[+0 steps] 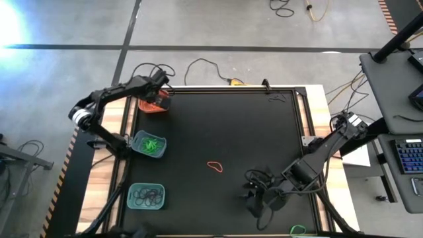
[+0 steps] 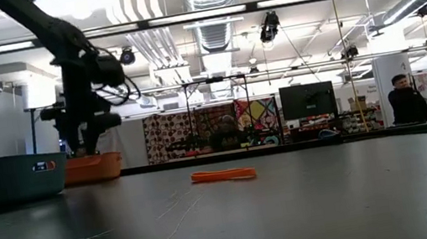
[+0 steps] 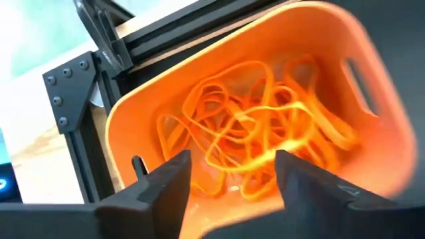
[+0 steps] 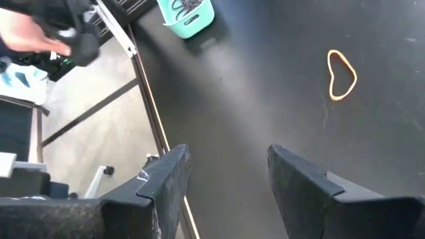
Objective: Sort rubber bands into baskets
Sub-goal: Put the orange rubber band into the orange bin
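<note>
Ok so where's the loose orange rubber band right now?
In the high view the loose orange rubber band lies alone on the black table, near its middle, between the teal baskets on the left and the right gripper.

Wide black table (image 1: 251, 132) centre open; only flat orange rubber band (image 1: 215, 166) lies there. Three small plastic baskets line left edge: orange (image 1: 153, 106), teal (image 1: 149, 144), teal (image 1: 146, 196).

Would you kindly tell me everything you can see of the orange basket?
The orange basket is a small, shallow, rounded-rectangle tray that looks like smooth plastic, with a slot handle in one end wall. It stands upright at the table's far left corner, holding a tangled heap of orange bands. The left gripper hangs open just above it, apparently not touching.
</note>
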Available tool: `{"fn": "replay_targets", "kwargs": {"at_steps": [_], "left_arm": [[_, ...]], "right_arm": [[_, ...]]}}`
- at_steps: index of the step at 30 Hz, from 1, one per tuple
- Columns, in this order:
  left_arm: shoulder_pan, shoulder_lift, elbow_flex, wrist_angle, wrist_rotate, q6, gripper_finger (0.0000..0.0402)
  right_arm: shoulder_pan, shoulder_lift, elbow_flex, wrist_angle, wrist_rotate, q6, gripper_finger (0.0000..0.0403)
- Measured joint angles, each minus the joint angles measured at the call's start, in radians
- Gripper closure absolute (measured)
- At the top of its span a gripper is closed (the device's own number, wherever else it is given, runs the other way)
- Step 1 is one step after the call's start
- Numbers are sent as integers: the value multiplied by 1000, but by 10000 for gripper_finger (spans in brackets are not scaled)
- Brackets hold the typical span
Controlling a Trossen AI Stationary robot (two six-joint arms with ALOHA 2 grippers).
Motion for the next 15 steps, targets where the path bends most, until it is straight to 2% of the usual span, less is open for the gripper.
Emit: {"fn": "replay_targets", "kwargs": {"at_steps": [11,15], "left_arm": [[-50,-192,0,-85,14,-11,131],[-125,-273,0,-93,74,-21,121]], "right_arm": [[-8,0,-2,0,25,-63,209],[-9,0,-3,0,35,-77,209]]}}
